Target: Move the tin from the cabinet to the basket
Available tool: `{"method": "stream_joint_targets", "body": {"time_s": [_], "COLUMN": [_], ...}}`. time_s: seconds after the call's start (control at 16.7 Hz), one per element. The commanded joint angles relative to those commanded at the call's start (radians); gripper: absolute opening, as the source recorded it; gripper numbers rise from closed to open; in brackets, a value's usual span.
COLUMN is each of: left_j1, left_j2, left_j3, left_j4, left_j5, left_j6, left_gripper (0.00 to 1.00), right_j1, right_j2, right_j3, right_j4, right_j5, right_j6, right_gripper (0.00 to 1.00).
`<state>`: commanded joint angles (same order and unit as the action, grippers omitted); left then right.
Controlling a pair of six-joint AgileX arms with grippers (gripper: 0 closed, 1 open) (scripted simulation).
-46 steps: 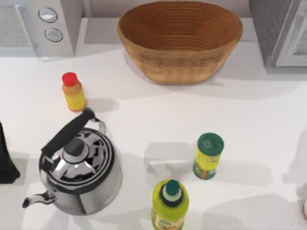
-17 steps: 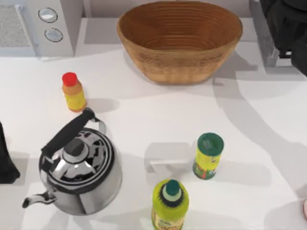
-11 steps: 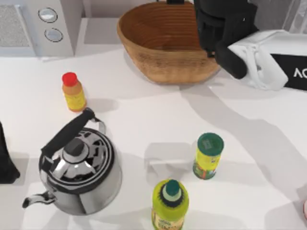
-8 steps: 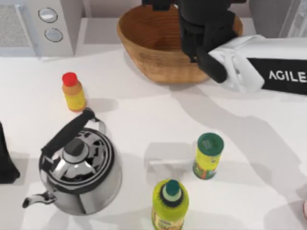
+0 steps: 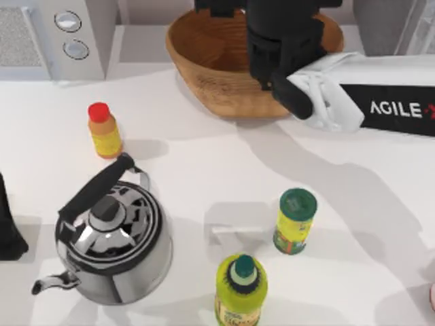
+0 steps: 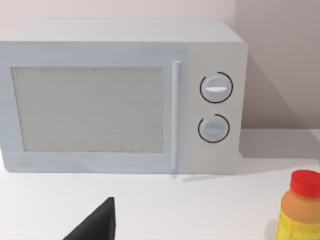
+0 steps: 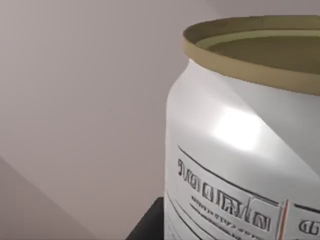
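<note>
my right gripper [image 5: 272,27] hangs over the basket [image 5: 224,75], only a fingertip in sight, so i cannot tell their state. the tin [image 7: 240,150] sits right against it. my left arm is parked by the microwave [image 6: 120,95].

tin [image 7: 240,150]: white wall, black print, dull gold rim
basket [image 5: 211,58]: tan-brown, ribbed coils
my right arm [image 5: 353,95]: black and white
</note>
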<state>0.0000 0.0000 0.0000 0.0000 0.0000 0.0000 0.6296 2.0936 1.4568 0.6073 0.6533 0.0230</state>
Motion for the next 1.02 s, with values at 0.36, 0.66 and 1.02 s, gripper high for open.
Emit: {"method": "stream_joint_targets", "body": {"time_s": [0.36, 0.66, 1.02], "left_j1": [0.000, 0.000, 0.000], "left_j2": [0.000, 0.000, 0.000], "left_j3": [0.000, 0.000, 0.000], "left_j4": [0.000, 0.000, 0.000], "left_j5": [0.000, 0.000, 0.000], "left_j6": [0.000, 0.000, 0.000], "left_gripper": [1.00, 1.00, 1.00], "right_j1": [-0.023, -0.023, -0.023], "right_j2": [0.076, 0.076, 0.076], "right_j3": [0.090, 0.090, 0.090], "right_j4": [-0.001, -0.001, -0.001], "right_j5": [-0.024, -0.024, -0.024], "right_j6": [-0.003, -0.003, -0.003], "right_gripper": [0.00, 0.15, 0.60]}}
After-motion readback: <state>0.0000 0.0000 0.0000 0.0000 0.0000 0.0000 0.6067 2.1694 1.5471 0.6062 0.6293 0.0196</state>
